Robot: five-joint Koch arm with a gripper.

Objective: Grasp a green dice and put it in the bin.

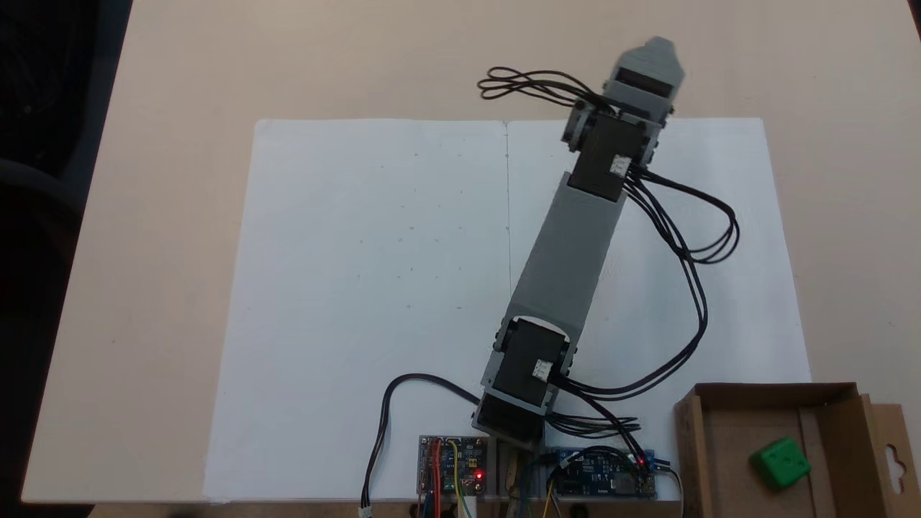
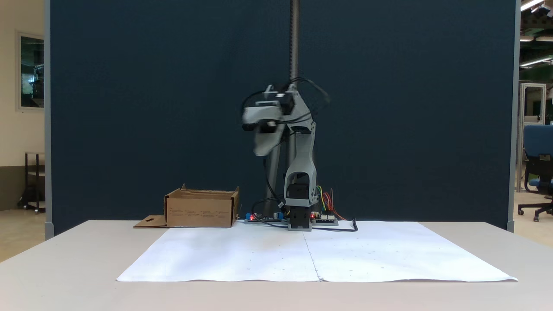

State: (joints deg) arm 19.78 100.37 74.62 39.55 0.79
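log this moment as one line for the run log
green dice: inside bin | gripper: raised above white paper, blurred, state unclear | task: placement looks done

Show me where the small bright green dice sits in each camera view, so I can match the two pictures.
Fixed view from above: the small bright green dice lies inside the open brown cardboard box, bottom right corner.
Fixed view from the front: the dice is hidden behind the box wall, left of the arm's base.
Shared landmark: the box's flat flap with the hang-hole cutout.
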